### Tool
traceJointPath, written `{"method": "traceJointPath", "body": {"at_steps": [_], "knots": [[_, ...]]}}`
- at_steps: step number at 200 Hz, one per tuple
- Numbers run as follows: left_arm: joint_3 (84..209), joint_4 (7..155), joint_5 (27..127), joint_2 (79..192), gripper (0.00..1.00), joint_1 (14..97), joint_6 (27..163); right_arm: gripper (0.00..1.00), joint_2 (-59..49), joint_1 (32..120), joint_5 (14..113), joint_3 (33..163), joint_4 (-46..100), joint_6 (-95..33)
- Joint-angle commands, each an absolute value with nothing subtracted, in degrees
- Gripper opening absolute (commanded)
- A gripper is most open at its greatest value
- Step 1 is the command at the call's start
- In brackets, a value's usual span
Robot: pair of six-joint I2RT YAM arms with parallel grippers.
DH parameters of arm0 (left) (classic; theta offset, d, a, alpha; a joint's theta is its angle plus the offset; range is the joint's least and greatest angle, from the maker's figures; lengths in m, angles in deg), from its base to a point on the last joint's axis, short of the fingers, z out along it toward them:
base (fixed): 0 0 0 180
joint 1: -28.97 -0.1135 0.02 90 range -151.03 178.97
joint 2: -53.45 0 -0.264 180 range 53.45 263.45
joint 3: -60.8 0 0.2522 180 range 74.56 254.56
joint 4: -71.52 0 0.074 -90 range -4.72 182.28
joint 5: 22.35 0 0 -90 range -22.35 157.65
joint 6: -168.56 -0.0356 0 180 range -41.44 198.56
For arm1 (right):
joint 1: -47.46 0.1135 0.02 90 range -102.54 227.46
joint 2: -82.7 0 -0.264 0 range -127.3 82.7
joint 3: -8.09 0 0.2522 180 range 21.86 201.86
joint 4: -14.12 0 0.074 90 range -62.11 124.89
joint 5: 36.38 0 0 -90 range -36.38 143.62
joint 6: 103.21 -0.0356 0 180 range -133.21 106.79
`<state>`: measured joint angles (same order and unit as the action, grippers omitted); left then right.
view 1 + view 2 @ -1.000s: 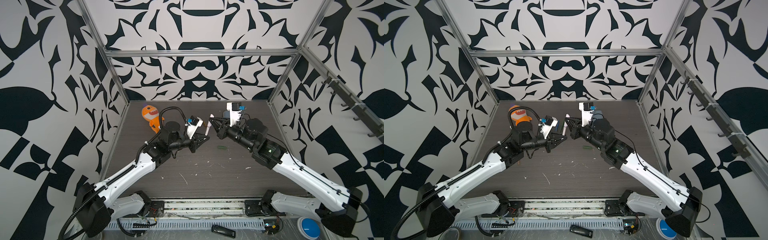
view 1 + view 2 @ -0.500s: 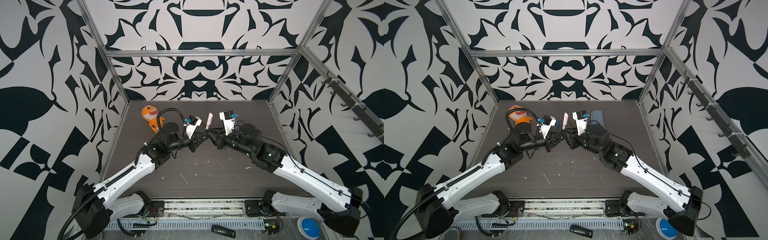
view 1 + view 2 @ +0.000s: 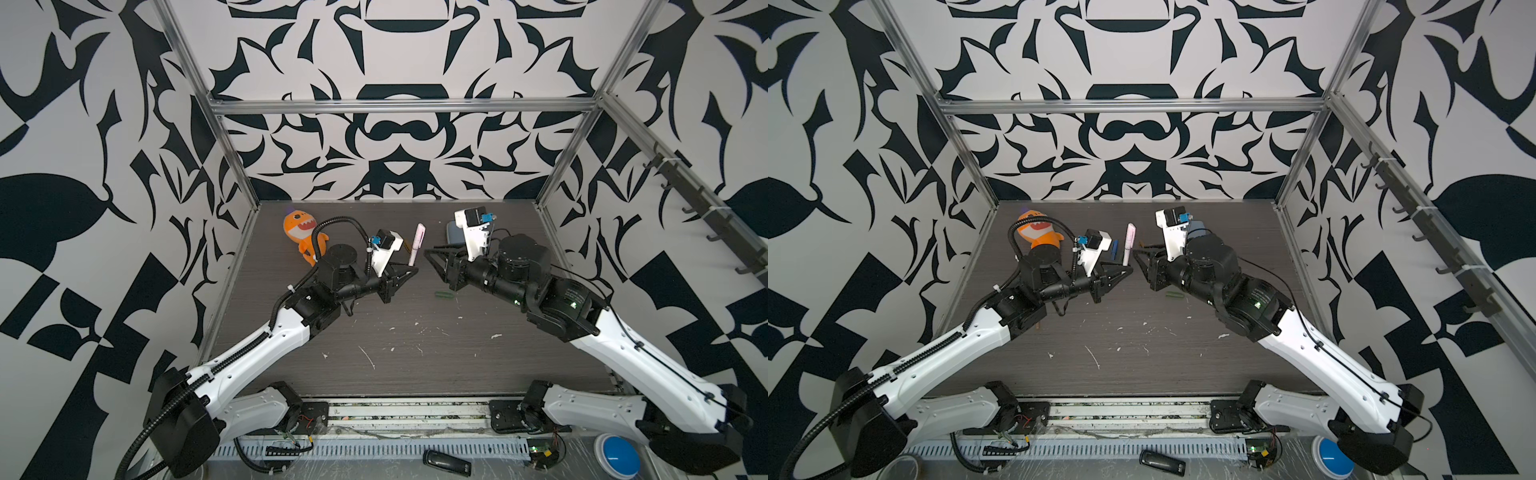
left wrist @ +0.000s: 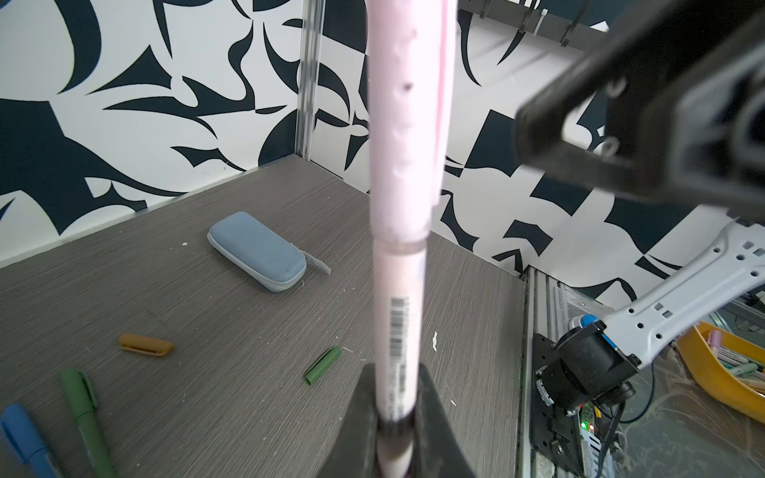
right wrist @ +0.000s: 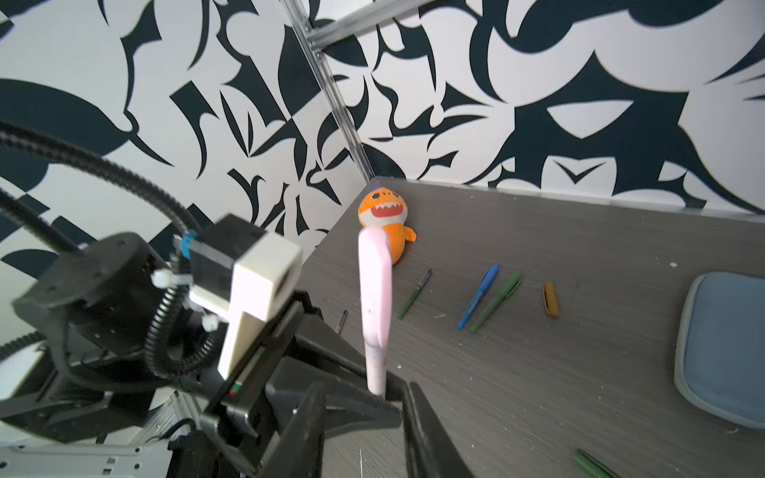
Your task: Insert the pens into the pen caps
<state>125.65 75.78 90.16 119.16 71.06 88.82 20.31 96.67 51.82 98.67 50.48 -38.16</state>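
Note:
My left gripper (image 3: 409, 272) (image 4: 396, 372) is shut on the lower end of the white-pink pen (image 4: 399, 314), which stands upright with the pale pink pen cap (image 4: 407, 124) (image 5: 374, 285) seated on its top. My right gripper (image 3: 434, 268) (image 5: 364, 426) stands open just to the right of it, holding nothing. On the table lie a capped blue pen (image 5: 479, 296), a capped green pen (image 5: 496, 306), an uncapped green pen (image 5: 415, 294), a loose orange-brown cap (image 5: 550, 299) (image 4: 145, 344) and a loose green cap (image 3: 445, 294) (image 4: 323, 365).
A pale blue zip case (image 4: 256, 250) (image 5: 724, 351) lies at the back right, partly behind the right wrist. An orange shark toy (image 3: 301, 232) sits in the back left corner. White flecks (image 3: 368, 357) dot the front of the table.
My right gripper brought the pink cap onto the pen, opened, and drew back to the right. The left gripper kept its hold on the pen.

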Motion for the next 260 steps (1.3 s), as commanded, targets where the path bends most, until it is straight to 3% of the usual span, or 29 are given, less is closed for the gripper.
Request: {"method": "traceJointPath", "body": {"at_steps": [1, 87, 162, 217, 260], "knots": [[125.37, 73.77, 90.53, 118.30, 0.00, 71.07, 87.73, 0.36, 17.49, 96.75, 50.18, 105.43, 51.73, -34.48], [125.19, 73.60, 91.19, 117.82, 0.00, 71.16, 87.36, 0.37, 10.23, 96.33, 47.91, 112.72, 50.94, -33.69], [124.68, 72.74, 91.46, 117.58, 0.00, 71.16, 87.31, 0.34, 10.94, 95.39, 45.80, 110.80, 50.74, -34.84], [124.57, 72.61, 91.56, 117.61, 0.00, 71.16, 87.25, 0.35, 9.87, 94.15, 48.30, 110.77, 51.48, -35.48], [124.43, 72.04, 90.86, 117.46, 0.00, 71.19, 88.37, 0.30, 9.14, 93.93, 53.85, 110.01, 51.91, -36.03]]}}
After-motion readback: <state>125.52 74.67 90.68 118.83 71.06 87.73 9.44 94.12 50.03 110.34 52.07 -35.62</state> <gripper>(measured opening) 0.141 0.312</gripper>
